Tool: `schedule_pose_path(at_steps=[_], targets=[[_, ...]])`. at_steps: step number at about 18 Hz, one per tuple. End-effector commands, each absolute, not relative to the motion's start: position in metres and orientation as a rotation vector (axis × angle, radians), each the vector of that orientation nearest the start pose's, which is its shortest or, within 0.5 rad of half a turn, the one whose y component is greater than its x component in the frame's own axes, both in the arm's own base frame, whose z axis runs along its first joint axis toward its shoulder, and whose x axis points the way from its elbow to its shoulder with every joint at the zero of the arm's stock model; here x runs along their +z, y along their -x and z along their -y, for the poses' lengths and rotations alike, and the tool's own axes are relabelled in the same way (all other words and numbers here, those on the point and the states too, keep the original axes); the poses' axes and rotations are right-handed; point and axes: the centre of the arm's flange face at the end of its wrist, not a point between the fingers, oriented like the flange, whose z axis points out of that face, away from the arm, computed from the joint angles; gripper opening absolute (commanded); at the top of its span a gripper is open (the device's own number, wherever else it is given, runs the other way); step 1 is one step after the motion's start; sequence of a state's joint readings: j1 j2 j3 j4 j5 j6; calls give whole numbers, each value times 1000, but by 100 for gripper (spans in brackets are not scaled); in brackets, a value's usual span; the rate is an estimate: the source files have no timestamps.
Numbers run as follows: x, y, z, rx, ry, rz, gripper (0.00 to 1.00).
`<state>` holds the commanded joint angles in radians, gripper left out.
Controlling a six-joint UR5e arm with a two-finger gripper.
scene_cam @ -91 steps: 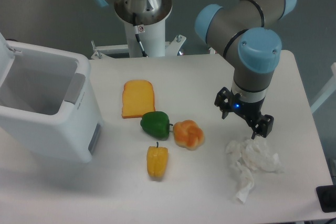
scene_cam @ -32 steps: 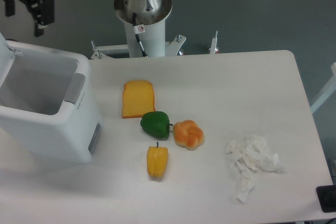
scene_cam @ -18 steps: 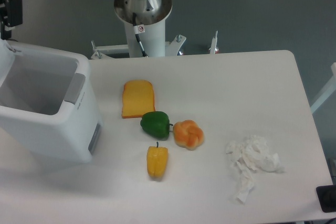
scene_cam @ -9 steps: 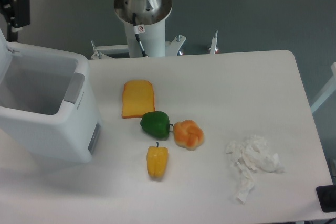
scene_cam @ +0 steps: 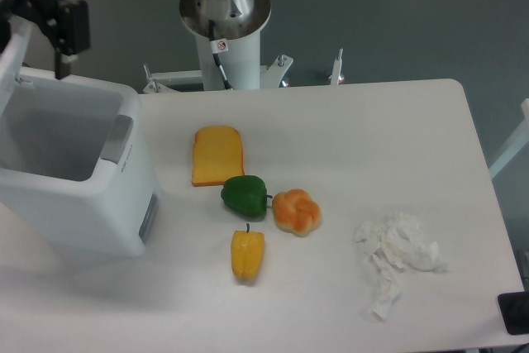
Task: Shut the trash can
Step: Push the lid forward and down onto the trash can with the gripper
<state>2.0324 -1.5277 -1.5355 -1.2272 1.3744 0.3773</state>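
One black two-finger gripper (scene_cam: 41,35), fingers apart, now swinging back rightward over the large white boxy plastic trash can (scene_cam: 74,171) at the table's left edge, nudging its raised white lid (scene_cam: 11,51); closing only beginning.

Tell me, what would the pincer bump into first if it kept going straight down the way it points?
Most likely the trash can. The pincer points down at its back edge, right beside the raised lid. It might touch the lid or the rim first; one picture can't show the depth for sure.
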Motion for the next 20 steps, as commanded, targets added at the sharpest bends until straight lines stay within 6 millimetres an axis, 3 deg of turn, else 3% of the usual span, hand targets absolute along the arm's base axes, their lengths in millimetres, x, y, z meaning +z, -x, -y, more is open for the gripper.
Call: schedule_pose_path(at_steps=[6,10,20], targets=[[539,112,-530,12,2742,106,100],[528,123,-528,14,2761,125,100],[509,129,-533,10,2798,134,100]])
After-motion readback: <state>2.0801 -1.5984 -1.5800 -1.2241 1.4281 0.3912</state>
